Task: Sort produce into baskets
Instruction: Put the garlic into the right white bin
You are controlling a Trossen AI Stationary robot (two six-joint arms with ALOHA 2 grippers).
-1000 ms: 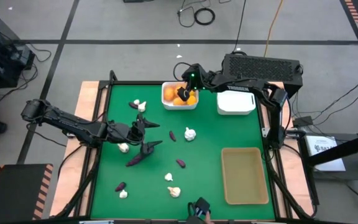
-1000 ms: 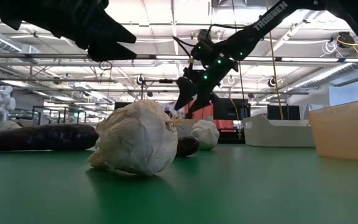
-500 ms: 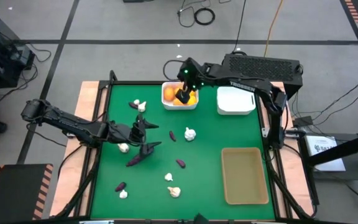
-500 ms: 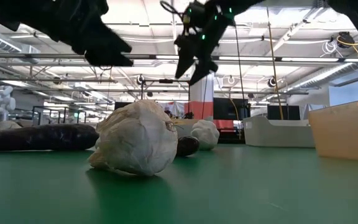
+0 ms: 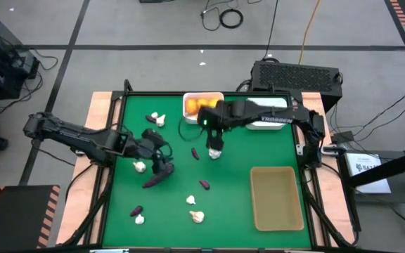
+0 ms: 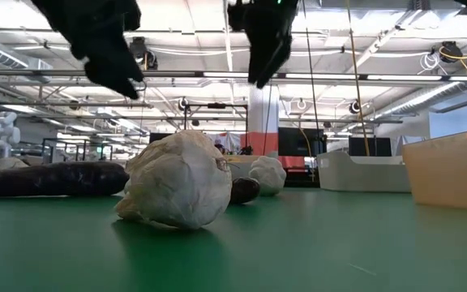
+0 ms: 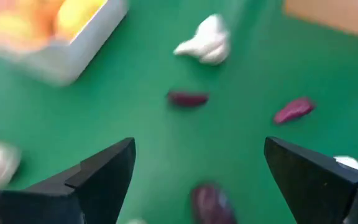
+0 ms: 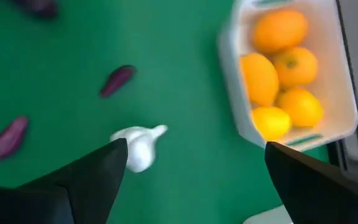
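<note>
A white bin (image 5: 202, 105) at the far side holds several orange-yellow fruits (image 8: 277, 68). A second white bin (image 5: 267, 119) stands to its right, partly under my right arm. The tan tray (image 5: 276, 198) lies at the near right. Garlic bulbs and purple pieces lie scattered on the green mat. My right gripper (image 5: 215, 138) is open and empty, above a garlic bulb (image 5: 215, 152) that also shows in the right wrist view (image 8: 135, 147). My left gripper (image 5: 162, 159) is open and empty, above the long purple piece (image 5: 153, 180).
Loose garlic bulbs lie at the far left (image 5: 157, 118), beside my left gripper (image 5: 140, 166) and near the front (image 5: 197, 216). Small purple pieces lie mid-mat (image 5: 195, 152), (image 5: 204, 184) and at the near left (image 5: 136, 209). A black box with a grille (image 5: 297, 72) stands behind the table.
My right gripper has left the bin of orange fruits, risen, and gone toward the table's near edge to stand over the middle garlic bulb. My left gripper has tipped downward and shifted slightly to the left, over the long purple piece.
</note>
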